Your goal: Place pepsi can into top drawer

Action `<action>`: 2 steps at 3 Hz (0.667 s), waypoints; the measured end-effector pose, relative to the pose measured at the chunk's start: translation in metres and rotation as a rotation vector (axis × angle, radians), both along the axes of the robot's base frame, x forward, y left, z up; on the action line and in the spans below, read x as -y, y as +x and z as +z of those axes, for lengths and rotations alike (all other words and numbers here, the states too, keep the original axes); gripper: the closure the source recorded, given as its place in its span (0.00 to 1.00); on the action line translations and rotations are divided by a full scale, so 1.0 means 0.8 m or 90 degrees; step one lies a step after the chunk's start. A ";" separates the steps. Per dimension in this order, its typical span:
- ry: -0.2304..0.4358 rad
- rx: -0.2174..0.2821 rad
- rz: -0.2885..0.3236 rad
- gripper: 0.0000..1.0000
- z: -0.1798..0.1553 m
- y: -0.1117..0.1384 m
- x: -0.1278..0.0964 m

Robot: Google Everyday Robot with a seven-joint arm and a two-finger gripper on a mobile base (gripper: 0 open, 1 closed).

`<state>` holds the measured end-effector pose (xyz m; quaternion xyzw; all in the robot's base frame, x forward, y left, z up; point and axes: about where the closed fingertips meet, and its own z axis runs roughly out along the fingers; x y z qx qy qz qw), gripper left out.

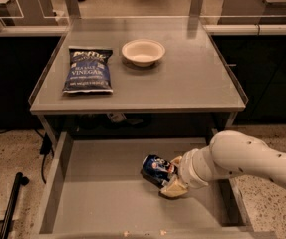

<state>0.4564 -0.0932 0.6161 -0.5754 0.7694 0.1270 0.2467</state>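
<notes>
The top drawer (pixel 92 203) is pulled open below the tabletop, a wide shallow grey tray with a flat bottom. The pepsi can (pixel 157 169), dark blue with a round logo, is tilted on its side inside the drawer space, right of centre. My gripper (pixel 173 177) reaches in from the right on a white arm, and its tan fingers (pixel 173 189) are shut on the can's right end. The can is low over the drawer bottom; I cannot tell if it touches.
A blue chip bag (pixel 87 69) lies on the grey tabletop (pixel 192 83) at the left. A white bowl (pixel 143 51) sits at the top centre. A black pole (pixel 10 205) leans on the floor left of the drawer.
</notes>
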 end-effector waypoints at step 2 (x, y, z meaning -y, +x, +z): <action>0.000 -0.002 0.000 0.62 -0.002 0.000 0.000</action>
